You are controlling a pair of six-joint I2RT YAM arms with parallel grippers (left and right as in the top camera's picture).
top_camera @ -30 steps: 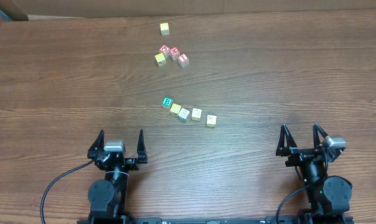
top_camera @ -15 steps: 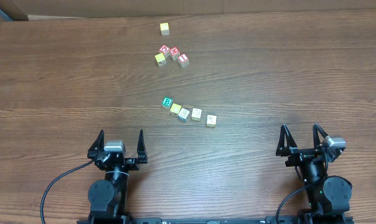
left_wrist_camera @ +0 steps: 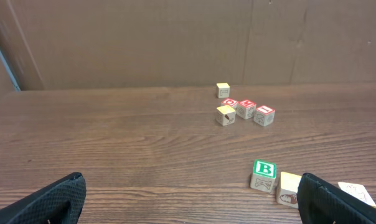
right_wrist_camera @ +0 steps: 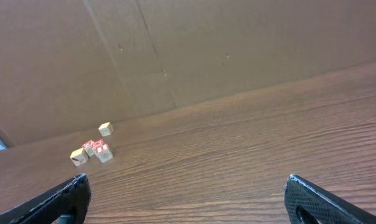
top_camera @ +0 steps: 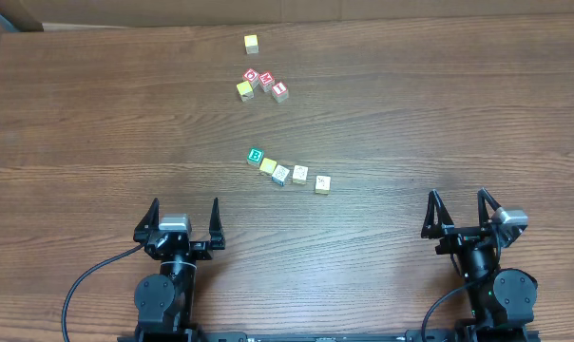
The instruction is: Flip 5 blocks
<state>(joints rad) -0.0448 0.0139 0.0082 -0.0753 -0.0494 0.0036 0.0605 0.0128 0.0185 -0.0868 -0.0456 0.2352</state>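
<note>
Several small wooden blocks lie in a slanted row mid-table, from a green B-topped block (top_camera: 256,156) through a yellow-topped one (top_camera: 269,165) to a cream block (top_camera: 322,183) at the right end. My left gripper (top_camera: 184,204) stands open near the front edge, below and left of the row. The left wrist view shows the green B block (left_wrist_camera: 264,174) and its cream neighbour (left_wrist_camera: 290,186) just inside the right finger, with my left gripper (left_wrist_camera: 191,205) holding nothing. My right gripper (top_camera: 456,196) is open at the front right, and my right gripper (right_wrist_camera: 188,196) has only bare wood between its fingers.
A cluster of red-and-white letter cubes (top_camera: 266,82) with one yellow cube (top_camera: 245,89) sits farther back. A lone yellow-topped cube (top_camera: 252,43) stands behind them. A brown cardboard wall (left_wrist_camera: 175,37) rises along the table's far edge.
</note>
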